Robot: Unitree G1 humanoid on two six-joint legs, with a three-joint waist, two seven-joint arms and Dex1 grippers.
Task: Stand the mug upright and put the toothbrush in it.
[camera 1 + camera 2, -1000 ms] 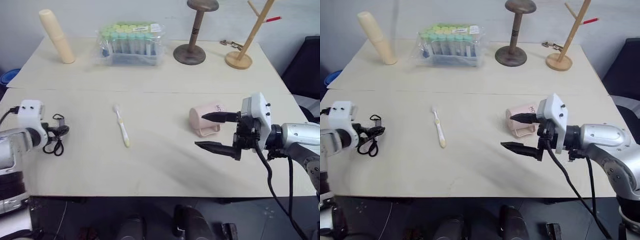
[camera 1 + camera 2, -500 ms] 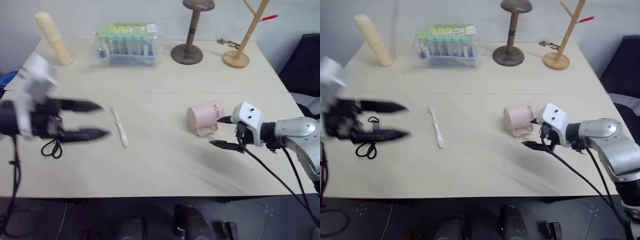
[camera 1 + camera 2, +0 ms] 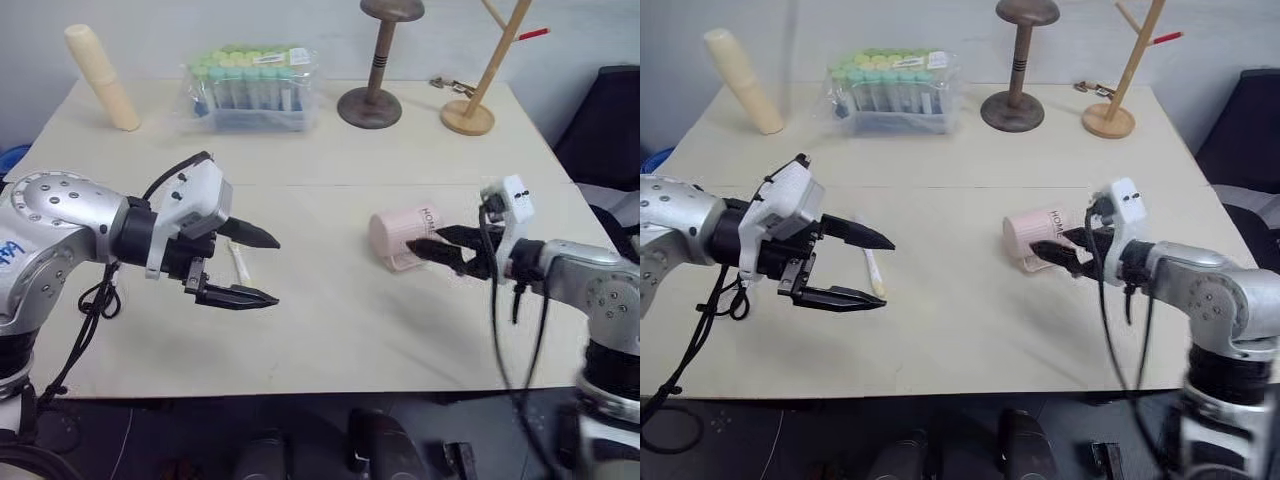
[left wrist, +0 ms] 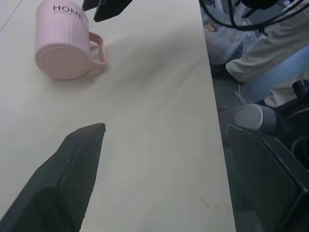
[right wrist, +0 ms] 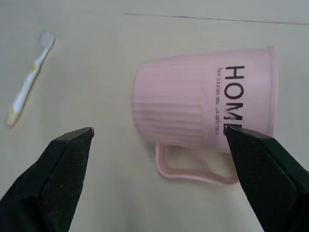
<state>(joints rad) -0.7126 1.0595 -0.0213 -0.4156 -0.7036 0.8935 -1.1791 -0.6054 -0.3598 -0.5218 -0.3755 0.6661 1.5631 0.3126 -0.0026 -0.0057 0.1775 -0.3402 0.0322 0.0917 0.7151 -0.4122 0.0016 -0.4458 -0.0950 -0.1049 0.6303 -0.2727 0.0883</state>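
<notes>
Hovering wide open and empty, the left pincer (image 3: 262, 268) hangs above the toothbrush (image 3: 241, 266), which lies flat on the counter (image 3: 330, 330). To its right the mug (image 3: 402, 236) lies on its side, handle resting on the counter. The right pincer (image 3: 428, 250), jaws spread and empty, points at it. Best to straddle the ribbed body squarely, close firmly, then tip it upright without snagging the handle.

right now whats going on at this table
A two-armed robot is setting up to right a tipped mug. Its right hand, open, is at the mug's handle side without gripping it. The left hand, also open and empty, hovers over the toothbrush, which lies flat on the table.
</notes>
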